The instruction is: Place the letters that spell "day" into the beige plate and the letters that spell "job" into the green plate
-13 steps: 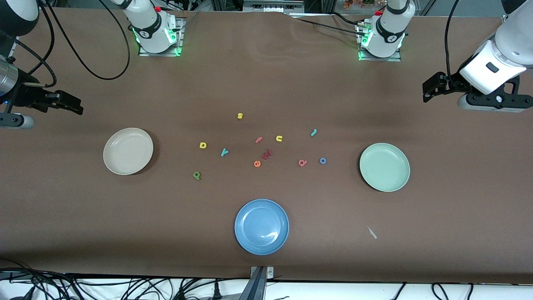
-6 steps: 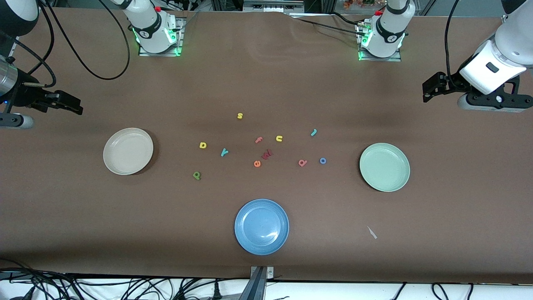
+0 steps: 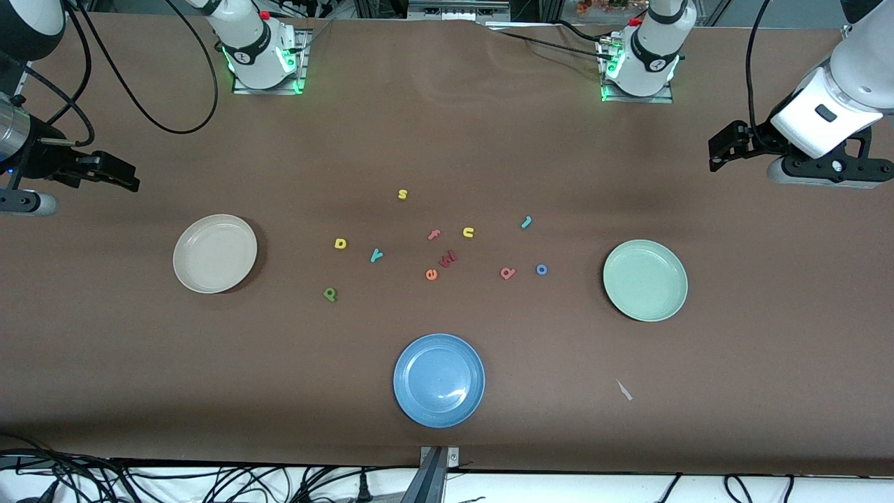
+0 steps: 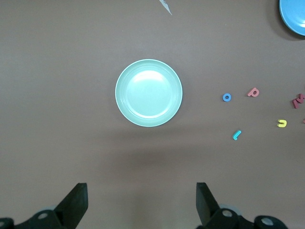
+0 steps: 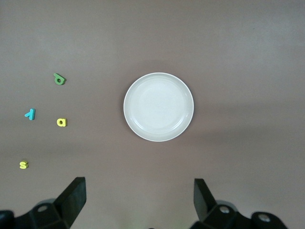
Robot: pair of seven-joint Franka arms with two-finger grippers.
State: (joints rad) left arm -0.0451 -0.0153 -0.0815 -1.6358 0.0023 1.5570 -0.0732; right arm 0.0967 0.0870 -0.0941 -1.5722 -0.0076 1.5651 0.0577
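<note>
The beige plate [image 3: 215, 253] lies empty toward the right arm's end, the green plate [image 3: 645, 280] empty toward the left arm's end. Between them lie the yellow "a" [image 3: 340, 243], teal "y" [image 3: 376, 256] and dark green "d" [image 3: 330, 294], then the teal "j" [image 3: 526, 222], blue "o" [image 3: 541, 269] and red-pink "b" [image 3: 508, 273]. My left gripper [image 4: 142, 200] hangs open and empty, high by the green plate [image 4: 148, 93]. My right gripper [image 5: 139, 198] hangs open and empty, high by the beige plate [image 5: 158, 107].
A blue plate [image 3: 438, 379] lies nearer the front camera, midway along the table. Other letters sit among the task's: yellow "s" [image 3: 402, 194], yellow "u" [image 3: 468, 232], pink "f" [image 3: 434, 235], orange "e" [image 3: 431, 274] and a dark red one [image 3: 448, 259]. A white scrap [image 3: 624, 390] lies by the front edge.
</note>
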